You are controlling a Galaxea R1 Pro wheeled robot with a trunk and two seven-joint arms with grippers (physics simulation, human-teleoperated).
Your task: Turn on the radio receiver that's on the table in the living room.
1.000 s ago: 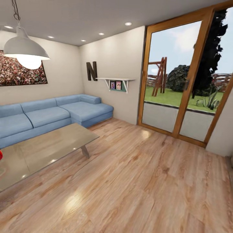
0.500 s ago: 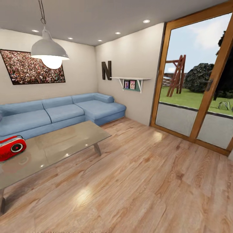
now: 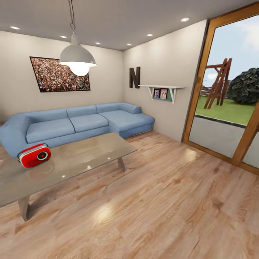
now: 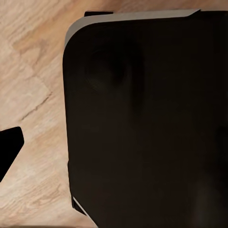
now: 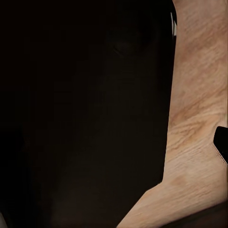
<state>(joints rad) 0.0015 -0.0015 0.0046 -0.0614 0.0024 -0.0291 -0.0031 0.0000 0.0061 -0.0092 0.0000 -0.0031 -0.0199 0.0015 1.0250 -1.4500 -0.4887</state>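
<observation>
Swinging leftward, the head camera has brought the radio receiver (image 3: 34, 155) fully into sight on the table (image 3: 90, 154), so an approach can be judged next; pincer states cannot be told.

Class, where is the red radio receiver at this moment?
In the head view, the radio receiver stands at the left, on the far left part of the table, just in front of the blue sofa.

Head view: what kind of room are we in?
A living room, by the look of it: blue sectional sofa, low glossy table carrying a red radio receiver, and a pendant lamp over a wood plank floor.
</observation>
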